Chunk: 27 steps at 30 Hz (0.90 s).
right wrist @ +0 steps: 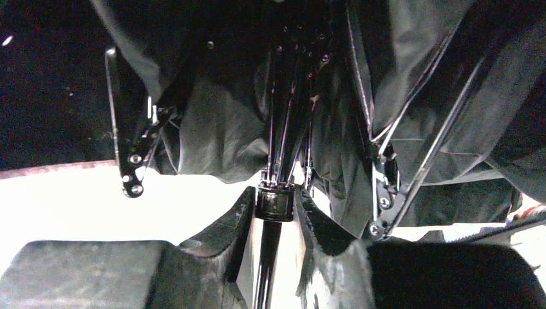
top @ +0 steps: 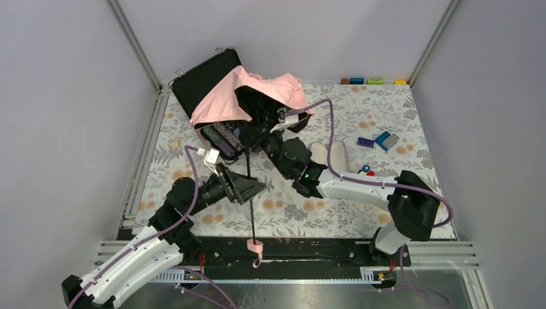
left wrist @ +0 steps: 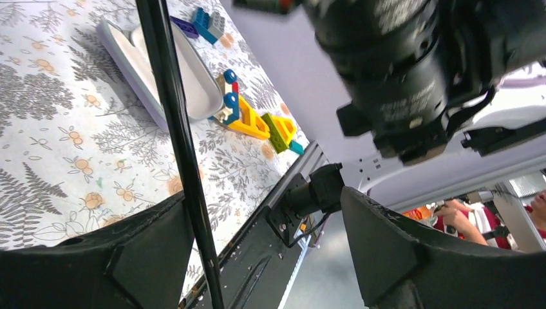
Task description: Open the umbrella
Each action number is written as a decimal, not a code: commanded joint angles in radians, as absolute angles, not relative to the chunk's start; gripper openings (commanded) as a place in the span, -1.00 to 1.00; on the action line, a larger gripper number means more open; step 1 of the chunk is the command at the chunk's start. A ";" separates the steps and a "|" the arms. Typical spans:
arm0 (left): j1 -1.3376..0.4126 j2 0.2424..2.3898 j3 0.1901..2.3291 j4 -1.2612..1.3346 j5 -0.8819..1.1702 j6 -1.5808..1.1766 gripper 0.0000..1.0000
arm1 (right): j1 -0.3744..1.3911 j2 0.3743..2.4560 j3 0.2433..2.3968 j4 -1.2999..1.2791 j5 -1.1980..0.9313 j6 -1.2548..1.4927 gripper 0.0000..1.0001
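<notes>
One crumpled pink-fabric umbrella (top: 222,96) on thin, straight black shaft (top: 250,199).

The case (top: 196,76) sits far left on the table (top: 302,212), and the umbrella (top: 222,96) sprawls over it, canopy spilling to the right. Its shaft (top: 250,193) runs straight toward the near edge, with the handle (top: 255,247) out over the rail (top: 335,248). Midway along, the shaft passes through the left gripper (left wrist: 264,196), close against one finger. Farther up, just under the canopy, the right gripper (right wrist: 275,201) straddles the shaft. The tray (top: 336,154) lies right of that, with bricks (top: 386,140) farther right again.
</notes>
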<state>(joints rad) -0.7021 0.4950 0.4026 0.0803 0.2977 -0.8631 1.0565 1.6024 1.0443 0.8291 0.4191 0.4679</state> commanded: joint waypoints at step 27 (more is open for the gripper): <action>-1.128 0.620 0.262 0.309 -0.105 -0.728 -1.00 | 0.846 1.376 1.105 1.017 0.528 0.507 -1.00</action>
<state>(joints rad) -1.1080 0.5907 0.2771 0.2623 -0.0868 -0.7425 0.8688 1.4368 1.0744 0.8558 0.4709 0.5056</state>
